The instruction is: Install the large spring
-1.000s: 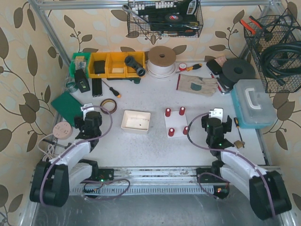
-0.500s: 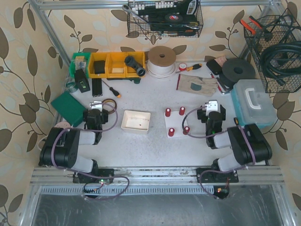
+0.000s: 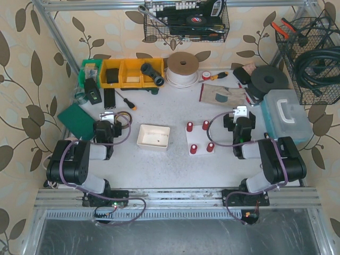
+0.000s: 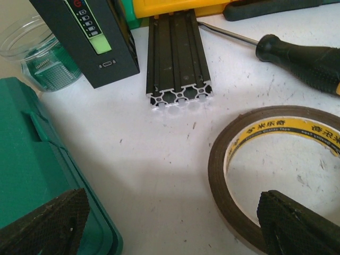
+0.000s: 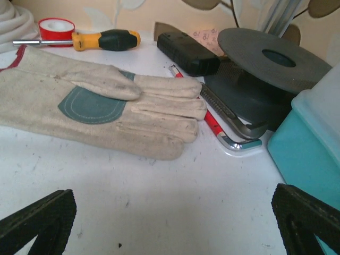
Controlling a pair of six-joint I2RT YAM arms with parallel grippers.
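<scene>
White tabletop [image 3: 175,164] lies bare along the near rail and in the strip between the two arms. It is hemmed in by leaf-patterned walls at left and back.

The left gripper [image 4: 170,228] has its jaws wide apart with nothing between them but table. Its left finger hangs over the edge of a green case [image 4: 32,175], and its right finger over the rim of a brown tape roll [image 4: 281,121]. Ahead there is free surface up to the end of a black slotted rail [image 4: 178,58]. A black device [image 4: 90,37] stands just beside that rail, with a clear jar [image 4: 37,53] to its left, and a black-handled screwdriver [image 4: 303,58] lies to the right.

The right gripper [image 5: 170,223] is likewise spread, empty, above open table. A work glove [image 5: 90,106] lies flat ahead, and a teal box [image 5: 313,143] crowds the right side. Beyond sit a black disc [image 5: 273,58], a hex key [image 5: 234,127] and a yellow-handled screwdriver [image 5: 101,40].

Between the arms, a white tray [image 3: 140,135] sits just left of a white plate [image 3: 199,137] carrying four upright red pegs [image 3: 205,125].

The large spring cannot be made out in any view. A dark speck in the tray is too small to tell.
</scene>
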